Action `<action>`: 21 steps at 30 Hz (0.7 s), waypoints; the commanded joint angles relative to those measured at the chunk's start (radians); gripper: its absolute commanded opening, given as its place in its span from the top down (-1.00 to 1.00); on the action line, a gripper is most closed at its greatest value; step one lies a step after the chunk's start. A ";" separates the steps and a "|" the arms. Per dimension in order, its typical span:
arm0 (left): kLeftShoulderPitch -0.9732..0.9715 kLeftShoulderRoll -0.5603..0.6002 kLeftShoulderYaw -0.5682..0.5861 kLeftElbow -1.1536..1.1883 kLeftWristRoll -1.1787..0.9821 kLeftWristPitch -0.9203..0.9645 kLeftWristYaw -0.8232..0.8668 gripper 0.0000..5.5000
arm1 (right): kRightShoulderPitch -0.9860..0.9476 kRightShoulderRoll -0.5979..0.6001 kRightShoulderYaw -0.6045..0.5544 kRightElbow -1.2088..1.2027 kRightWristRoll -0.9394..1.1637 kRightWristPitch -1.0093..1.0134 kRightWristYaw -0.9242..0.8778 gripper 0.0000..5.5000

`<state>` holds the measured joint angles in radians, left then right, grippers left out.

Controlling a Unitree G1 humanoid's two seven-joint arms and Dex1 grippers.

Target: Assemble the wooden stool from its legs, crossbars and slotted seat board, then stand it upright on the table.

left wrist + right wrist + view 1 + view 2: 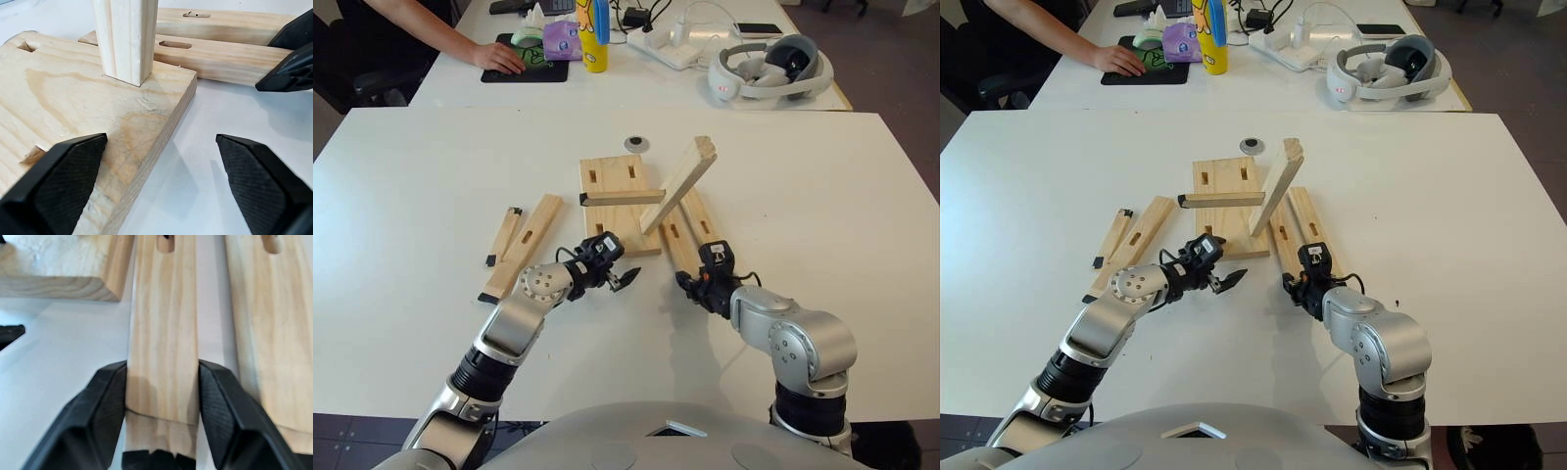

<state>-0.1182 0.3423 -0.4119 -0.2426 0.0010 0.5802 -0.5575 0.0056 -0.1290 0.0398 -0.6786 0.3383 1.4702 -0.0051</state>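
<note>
Right hand [163, 382] clamps near end of leg [164, 323] lying on bench [411, 196] beside seat board [607, 186]. Left hand [159, 147] open at board's near corner. Wood stiff, light, likely smooth; hold across width, clear of mortise.

I log this as an office-type lab workroom. Items seen: large white rectangular worktable [411, 196] with a round grey cable grommet [638, 144] set in its top; second white desk [636, 90] behind, bearing a white-and-grey virtual-reality headset [769, 67], a white power strip [671, 46] with cables plugged in, a black rectangular mouse mat [514, 72] and a tall yellow bottle [595, 44]; grey carpeted floor [901, 59].
</note>
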 commanded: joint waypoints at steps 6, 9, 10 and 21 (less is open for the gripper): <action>0.003 0.037 0.001 0.056 0.021 -0.053 -0.023 -0.50 | -0.225 0.122 -0.235 0.061 0.007 -0.226 0.002 0.25; 0.006 0.048 0.009 0.051 0.009 -0.087 -0.042 -0.50 | -0.336 0.168 -0.352 0.087 0.082 -0.335 0.023 0.25; 0.010 0.053 0.012 0.043 0.000 -0.094 -0.055 -0.50 | -0.360 0.171 -0.373 0.094 0.102 -0.357 0.031 0.25; 0.017 0.125 0.089 -0.122 -0.151 0.011 -0.161 -0.50 | -0.364 0.024 -0.430 0.239 0.182 -0.383 0.095 0.25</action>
<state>-0.0904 0.4572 -0.3248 -0.3728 -0.1541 0.5861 -0.7217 -0.3970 -0.1115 -0.4148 -0.4320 0.5172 1.0875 0.0927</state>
